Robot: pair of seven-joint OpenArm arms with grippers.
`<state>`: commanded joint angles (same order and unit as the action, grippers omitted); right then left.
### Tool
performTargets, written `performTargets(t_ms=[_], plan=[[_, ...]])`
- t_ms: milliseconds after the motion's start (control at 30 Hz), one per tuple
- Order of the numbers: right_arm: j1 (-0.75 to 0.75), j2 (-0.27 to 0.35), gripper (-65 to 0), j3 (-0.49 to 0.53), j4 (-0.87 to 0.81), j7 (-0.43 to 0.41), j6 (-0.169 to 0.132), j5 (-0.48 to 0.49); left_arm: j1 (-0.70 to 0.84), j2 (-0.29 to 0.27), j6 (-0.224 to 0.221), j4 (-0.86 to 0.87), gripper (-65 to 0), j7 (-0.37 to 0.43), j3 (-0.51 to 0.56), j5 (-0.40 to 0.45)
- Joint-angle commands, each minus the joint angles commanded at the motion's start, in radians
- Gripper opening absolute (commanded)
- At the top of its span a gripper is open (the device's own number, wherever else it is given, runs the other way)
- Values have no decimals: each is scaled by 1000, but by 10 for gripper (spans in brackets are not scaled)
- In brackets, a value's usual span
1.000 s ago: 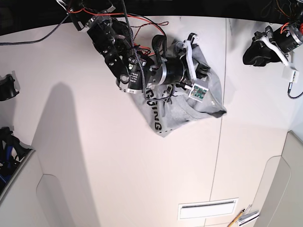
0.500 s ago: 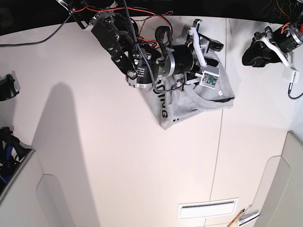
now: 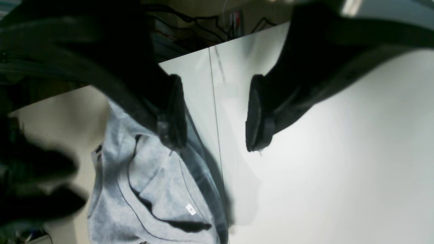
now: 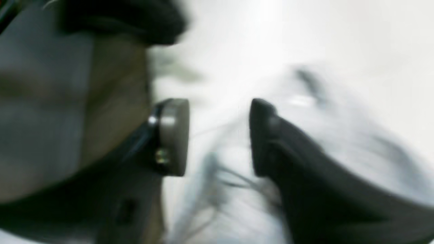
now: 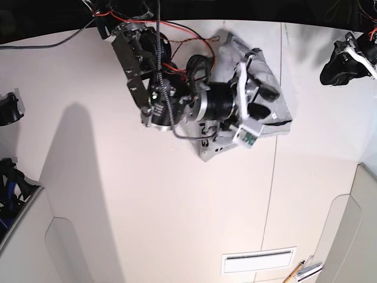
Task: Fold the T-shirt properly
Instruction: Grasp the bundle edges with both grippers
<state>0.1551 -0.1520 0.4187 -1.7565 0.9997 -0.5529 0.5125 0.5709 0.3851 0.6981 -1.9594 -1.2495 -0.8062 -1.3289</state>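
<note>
while the shirt (image 5: 268,115) lay bunched near the table's (image 5: 147,206) far edge, the right arm (image 5: 177,100) stretched over it and hid much of the cloth, leaving only a few black letters visible at the lower fold. the right gripper (image 5: 262,100) hung above the shirt's right part; in its wrist view, badly blurred, its jaws stood apart with nothing between them and grey cloth (image 4: 339,142) below. the left gripper (image 5: 347,59) sat well apart at the table's far right corner, its jaws open and empty over bare table (image 3: 339,152), with the shirt (image 3: 152,189) and its small white label (image 3: 191,209) seen beside one finger (image 3: 173,112). a vent slot (image 5: 258,260) and a pencil (image 5: 293,273) lay near the front edge, and a dark clamp (image 5: 9,109) sat at the left edge. compared with half a second earlier, the right gripper had dropped lower over the shirt, the shirt looked more bunched under the arm, and the left gripper had drawn further toward the corner.
</note>
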Motion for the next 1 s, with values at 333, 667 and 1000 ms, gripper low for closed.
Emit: performTargets(t_ms=[333, 667, 1000], plan=[[-1, 11, -650, -483, -10, -1, -12, 1, -4, -106, 0, -2, -331, -9, 76, -51], [-1, 41, -650, -488, 140, -13, -12, 3, -19, -138, 0, -3, -331, -6, 368, -39], [15, 40, -650, -488, 274, -116, -24, 3, -100, -208, 0, -158, -497, -3, 389, 33]])
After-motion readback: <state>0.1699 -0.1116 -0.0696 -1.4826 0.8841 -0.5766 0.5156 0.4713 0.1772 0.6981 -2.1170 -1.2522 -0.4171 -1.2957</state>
